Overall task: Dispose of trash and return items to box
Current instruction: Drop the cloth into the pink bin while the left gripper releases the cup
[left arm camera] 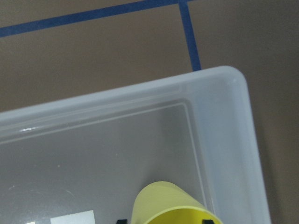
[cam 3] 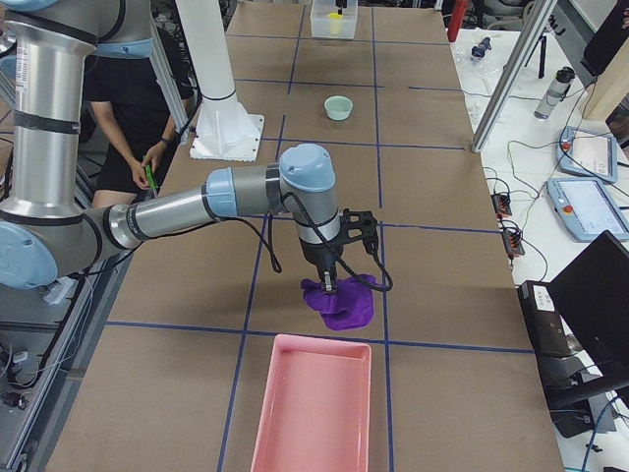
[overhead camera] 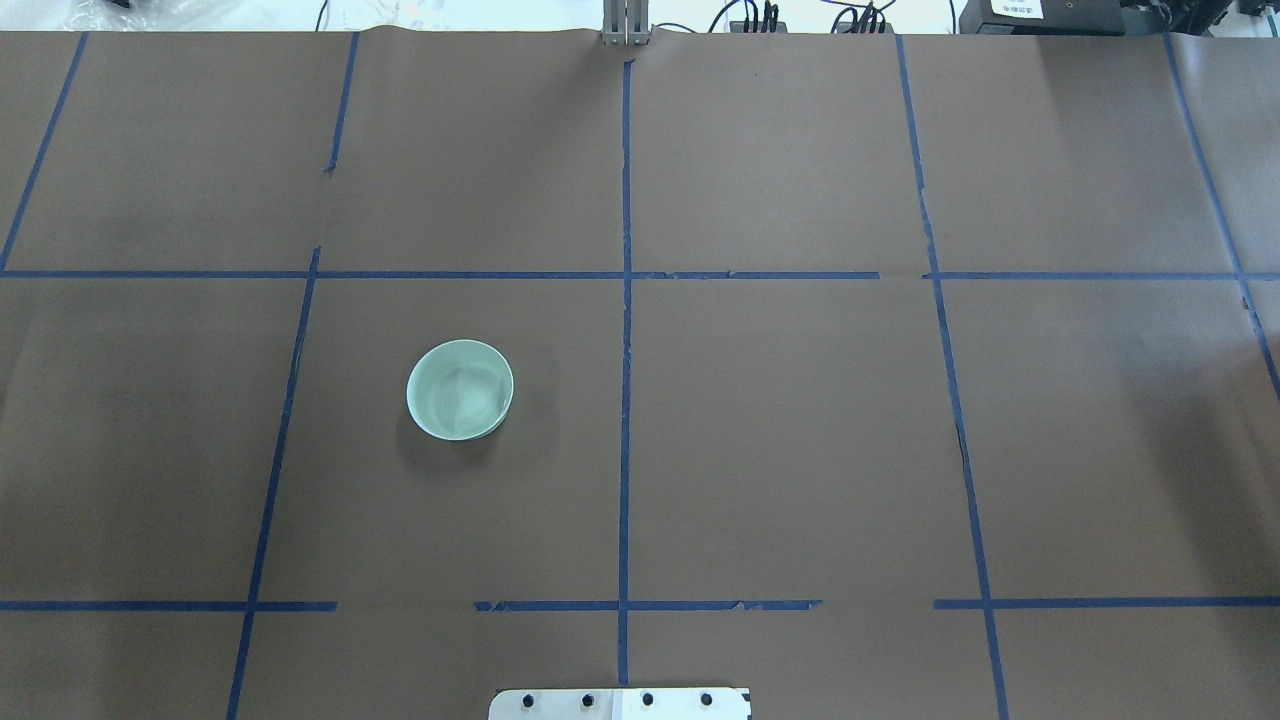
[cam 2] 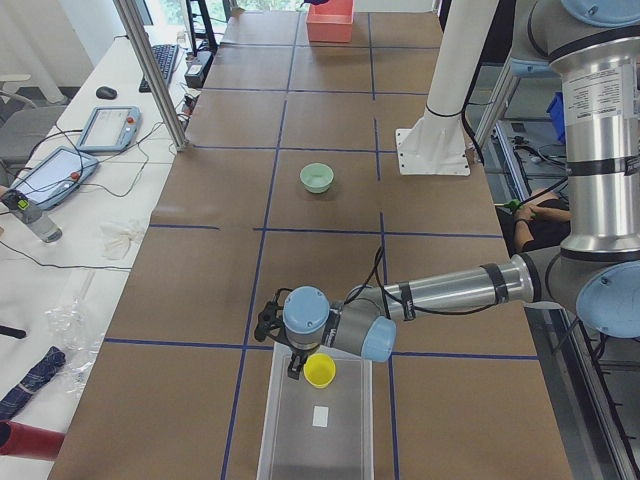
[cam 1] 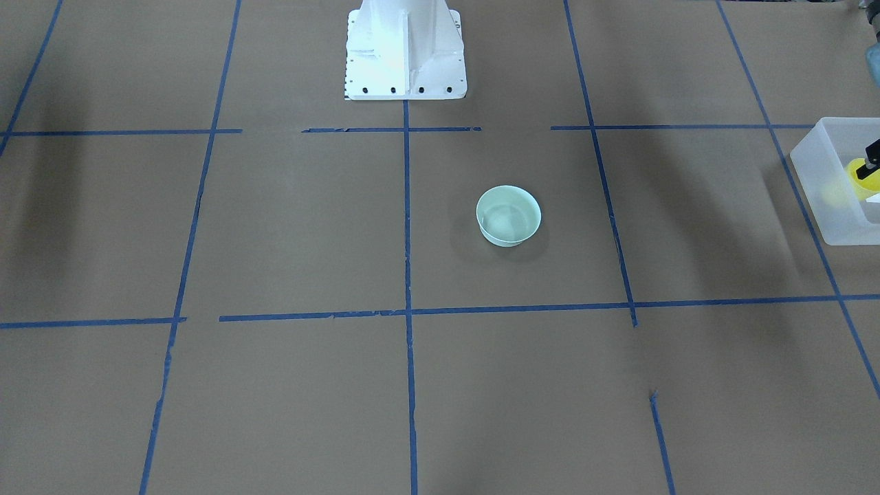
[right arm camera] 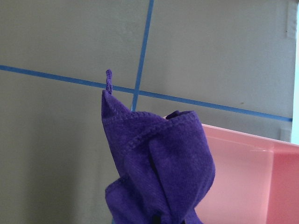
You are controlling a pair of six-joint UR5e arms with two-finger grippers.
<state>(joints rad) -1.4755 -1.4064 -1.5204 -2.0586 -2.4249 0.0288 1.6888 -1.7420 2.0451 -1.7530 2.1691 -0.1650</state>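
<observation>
The yellow cup (left arm camera: pixel 170 207) sits between my left gripper's (left arm camera: pixel 163 221) fingers, upright, inside the translucent white box (left arm camera: pixel 224 121). In the exterior left view the near arm has its gripper open at the cup (cam 2: pixel 320 372) in the box's (cam 2: pixel 350 440) far end. The front-facing view shows the cup (cam 1: pixel 863 180) and box (cam 1: pixel 821 182) at the right edge. My right gripper (cam 3: pixel 330 280) is shut on a purple cloth (cam 3: pixel 340 301) that hangs down next to a pink tray (cam 3: pixel 314 403). In the right wrist view the cloth (right arm camera: pixel 159 163) hides the fingers.
A pale green bowl (overhead camera: pixel 460 390) stands alone on the brown paper, left of the centre tape line. A white card (cam 2: pixel 320 415) lies in the box. The white robot base (cam 1: pixel 405 51) stands at the table's robot side. Blue tape lines grid the table.
</observation>
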